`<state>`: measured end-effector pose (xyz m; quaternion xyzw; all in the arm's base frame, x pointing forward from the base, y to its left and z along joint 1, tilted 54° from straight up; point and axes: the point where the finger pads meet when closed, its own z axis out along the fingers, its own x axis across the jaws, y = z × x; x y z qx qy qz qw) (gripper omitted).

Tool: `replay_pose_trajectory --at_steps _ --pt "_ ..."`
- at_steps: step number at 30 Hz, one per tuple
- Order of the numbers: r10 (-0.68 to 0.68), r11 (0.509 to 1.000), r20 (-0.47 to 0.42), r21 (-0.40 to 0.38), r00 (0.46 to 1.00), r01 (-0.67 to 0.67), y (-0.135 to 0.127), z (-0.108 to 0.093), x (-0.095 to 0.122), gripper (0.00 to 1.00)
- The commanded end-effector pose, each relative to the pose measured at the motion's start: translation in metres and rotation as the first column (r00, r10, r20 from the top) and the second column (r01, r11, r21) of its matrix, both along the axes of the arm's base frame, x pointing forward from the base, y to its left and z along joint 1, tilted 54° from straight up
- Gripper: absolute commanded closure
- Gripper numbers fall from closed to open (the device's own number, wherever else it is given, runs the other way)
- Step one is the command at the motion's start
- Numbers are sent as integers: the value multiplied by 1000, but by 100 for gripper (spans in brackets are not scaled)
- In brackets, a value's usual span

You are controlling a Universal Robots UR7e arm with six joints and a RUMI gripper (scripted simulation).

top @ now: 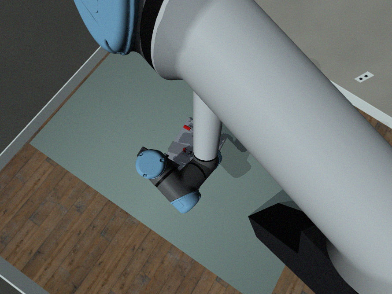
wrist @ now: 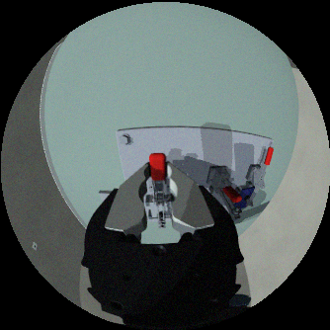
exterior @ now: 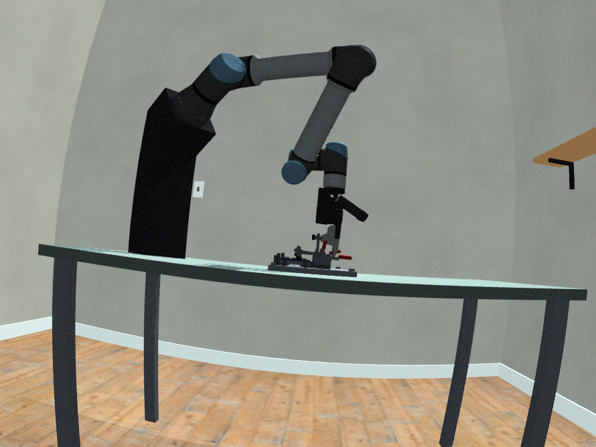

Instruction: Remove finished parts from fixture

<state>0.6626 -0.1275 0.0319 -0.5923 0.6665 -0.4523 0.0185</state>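
The grey fixture plate point(wrist: 198, 153) lies on the table with several toggle clamps on it; it also shows in the exterior view point(exterior: 313, 267) and, mostly hidden by the arm, in the overhead view point(top: 182, 139). My gripper point(wrist: 158, 163) points straight down over the plate's left end and is shut on the upright lever of a toggle clamp with a red tip point(wrist: 157, 166). The blue blank point(wrist: 244, 196) sits at the right under a clamp with a red handle point(wrist: 228, 192). A third red handle point(wrist: 269, 155) stands at the far right. The slotted parts are hidden.
The black robot pedestal point(exterior: 163, 183) stands on the table left of the fixture. The grey-green table top point(wrist: 163, 79) stretches beyond the plate. A wooden wall shelf point(exterior: 568, 148) hangs far to the right.
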Motion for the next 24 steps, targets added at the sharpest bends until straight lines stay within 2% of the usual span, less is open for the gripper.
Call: replay_pose_trajectory --at_steps 1,24 --pt "1 1000 -2 0 1000 -1 4 0 -6 100" --pt "0 1000 -3 0 1000 0 8 -2 -22 100"
